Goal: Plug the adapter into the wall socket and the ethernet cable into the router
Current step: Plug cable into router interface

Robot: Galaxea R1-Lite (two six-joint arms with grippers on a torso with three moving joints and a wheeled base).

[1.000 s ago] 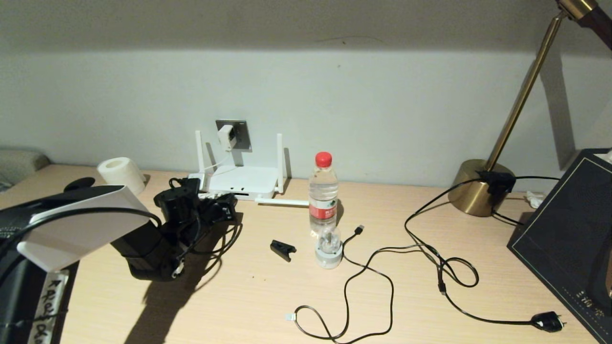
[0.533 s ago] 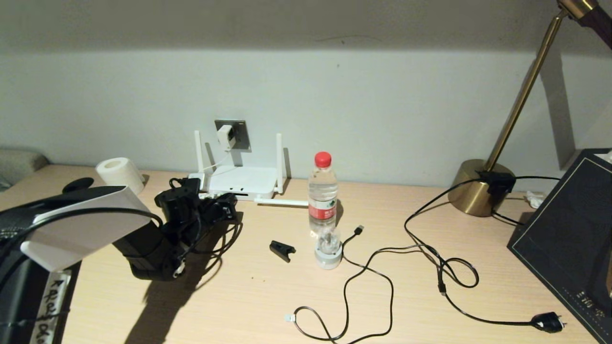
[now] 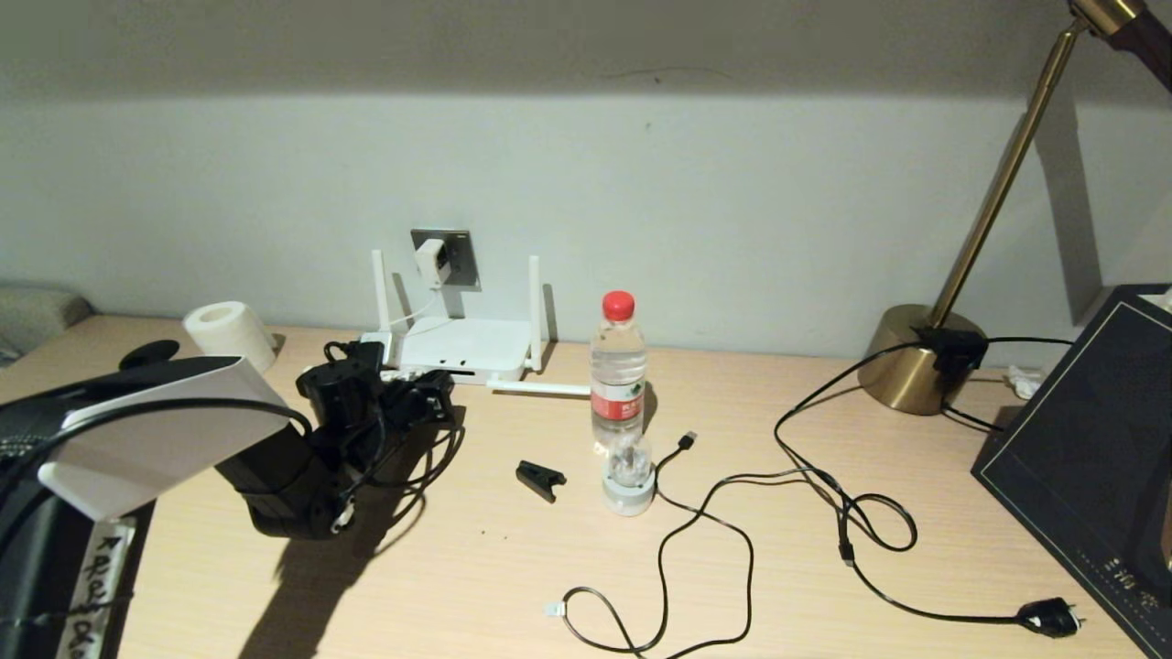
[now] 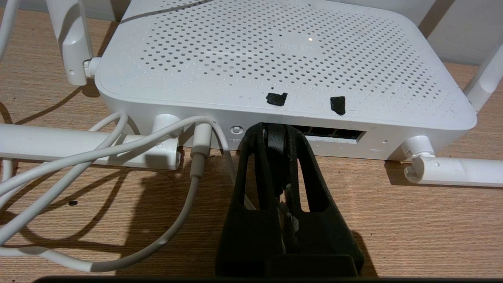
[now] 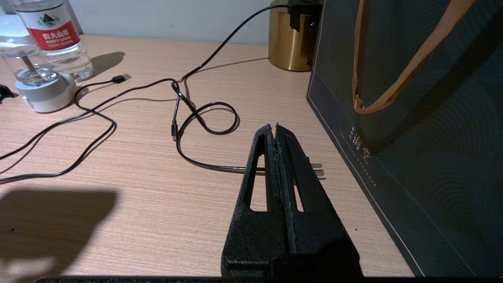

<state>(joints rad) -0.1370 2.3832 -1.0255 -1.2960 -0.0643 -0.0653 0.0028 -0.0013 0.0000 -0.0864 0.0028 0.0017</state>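
The white router (image 3: 467,348) lies against the wall with its ports facing me. My left gripper (image 3: 430,398) is at its port edge. In the left wrist view that gripper (image 4: 274,131) is shut on the black end of the ethernet cable (image 4: 274,143), pressed at the leftmost dark port of the router (image 4: 275,55). The cable's black loops hang under the arm (image 3: 430,458). The white adapter (image 3: 432,261) sits in the grey wall socket (image 3: 461,258), and its white cord (image 4: 192,165) runs to the router. My right gripper (image 5: 275,127) is shut and empty, low over the desk beside a dark bag.
A water bottle (image 3: 619,366), a small glass-domed stand (image 3: 629,476) and a black clip (image 3: 540,479) stand mid-desk. A black USB cable (image 3: 687,439) and the lamp cord with its black plug (image 3: 1048,615) sprawl to the right. Brass lamp base (image 3: 916,361), dark bag (image 3: 1090,458), paper roll (image 3: 229,334).
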